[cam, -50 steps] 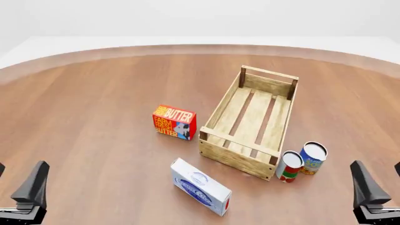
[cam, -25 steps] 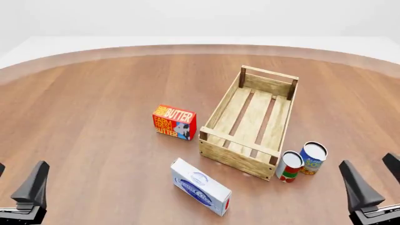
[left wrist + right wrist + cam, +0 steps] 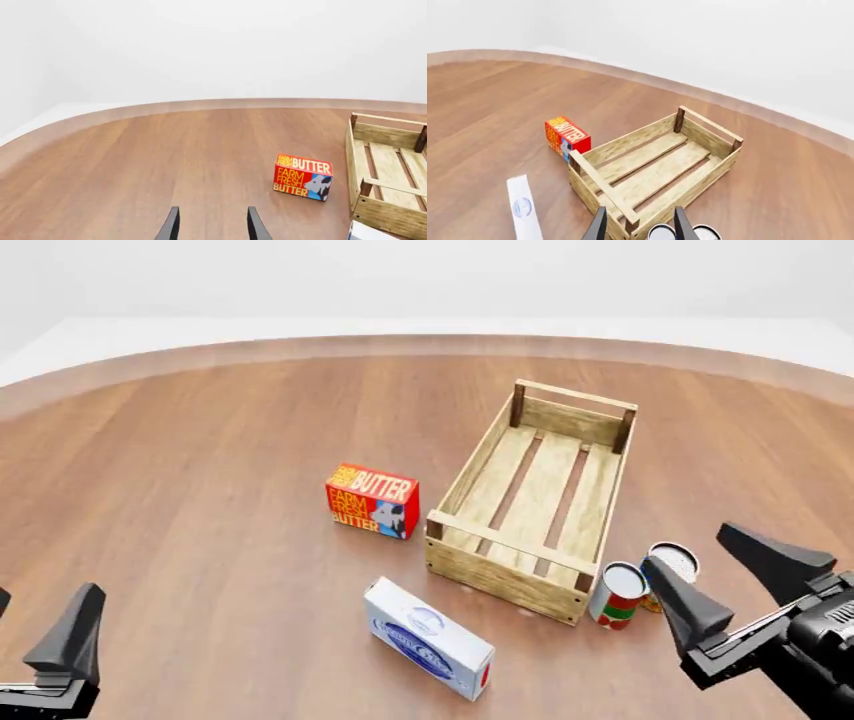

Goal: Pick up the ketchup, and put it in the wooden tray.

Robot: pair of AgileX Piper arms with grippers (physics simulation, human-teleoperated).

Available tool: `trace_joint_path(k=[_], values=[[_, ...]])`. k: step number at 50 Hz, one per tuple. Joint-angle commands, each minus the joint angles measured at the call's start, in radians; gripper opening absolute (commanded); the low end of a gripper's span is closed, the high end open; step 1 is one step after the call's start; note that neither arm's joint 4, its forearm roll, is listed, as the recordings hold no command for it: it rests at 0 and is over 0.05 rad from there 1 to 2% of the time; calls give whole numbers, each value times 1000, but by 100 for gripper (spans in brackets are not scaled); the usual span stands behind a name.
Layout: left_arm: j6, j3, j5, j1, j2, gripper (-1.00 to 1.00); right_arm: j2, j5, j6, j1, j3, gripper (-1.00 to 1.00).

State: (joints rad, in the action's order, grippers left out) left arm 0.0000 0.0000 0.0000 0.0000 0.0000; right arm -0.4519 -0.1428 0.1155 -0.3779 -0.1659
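The ketchup stands by the tray's near-right corner. The wooden tray (image 3: 470, 466) lies right of centre, long and slatted, with nothing inside; it also shows in the left wrist view (image 3: 363, 150) and the right wrist view (image 3: 627, 141). My right gripper (image 3: 689, 558) hangs open at the near right, turned toward the tray's near end, its fingers just above and beside two cans. In its own view the right gripper (image 3: 640, 212) holds nothing. My left gripper (image 3: 44, 592) stands open at the near left corner, far from the tray, and is empty in its own view (image 3: 213, 210).
A red-and-yellow butter box (image 3: 374, 500) stands left of the tray. A white-and-blue flat box (image 3: 427, 638) lies near the tray's near-left corner. The red-and-white ketchup can (image 3: 617, 595) and a blue can (image 3: 671, 560) stand by the tray's near-right corner.
My right gripper has swung up and to the left from the near right corner, turning toward the cans and the tray. The left gripper has stayed still.
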Motion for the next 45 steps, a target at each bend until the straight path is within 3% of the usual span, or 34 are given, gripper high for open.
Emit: trace_joint_path(k=[1, 12, 29, 45], values=[[0, 0, 0, 0, 0, 100, -200, -45, 9, -93, -77, 100], [0, 0, 0, 0, 0, 100, -325, -12, 25, -220, -176, 100], [0, 0, 0, 0, 0, 100, -576, -45, 28, -437, -325, 100], [0, 0, 0, 0, 0, 100, -717, -79, 29, -550, -411, 100]])
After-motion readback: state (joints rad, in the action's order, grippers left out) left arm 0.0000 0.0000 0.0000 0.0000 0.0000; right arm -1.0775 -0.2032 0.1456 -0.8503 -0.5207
